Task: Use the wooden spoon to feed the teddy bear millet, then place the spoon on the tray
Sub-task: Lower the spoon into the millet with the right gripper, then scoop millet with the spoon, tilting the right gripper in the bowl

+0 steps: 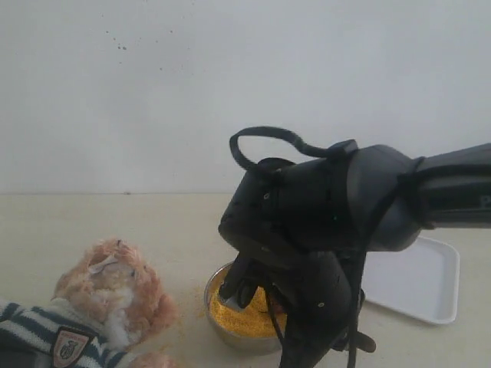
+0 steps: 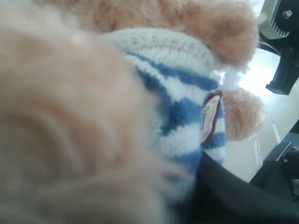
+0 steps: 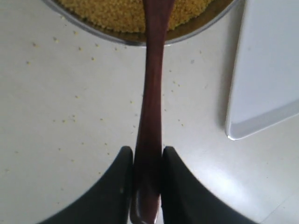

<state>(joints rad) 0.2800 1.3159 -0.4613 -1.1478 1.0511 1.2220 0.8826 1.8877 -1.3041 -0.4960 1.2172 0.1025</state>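
The teddy bear (image 1: 107, 287) leans back at the lower left, its striped shirt (image 2: 177, 116) and badge (image 2: 210, 116) filling the left wrist view. Of my left gripper only one black part (image 2: 233, 196) shows, pressed against the shirt; fur hides the rest. My right gripper (image 3: 147, 151) is shut on the handle of the wooden spoon (image 3: 152, 93). The spoon's front end reaches into the millet (image 3: 121, 11) in the metal bowl (image 3: 112, 38). In the exterior view the right gripper (image 1: 238, 290) hangs to the right of the bowl (image 1: 212, 290) and the arm hides the spoon. The white tray (image 1: 418, 280) lies at the right.
Loose yellow grains (image 3: 70, 119) are scattered on the pale table around the bowl and beside the bear. The tray's corner (image 3: 268, 74) lies close to the bowl. A white wall stands behind the table.
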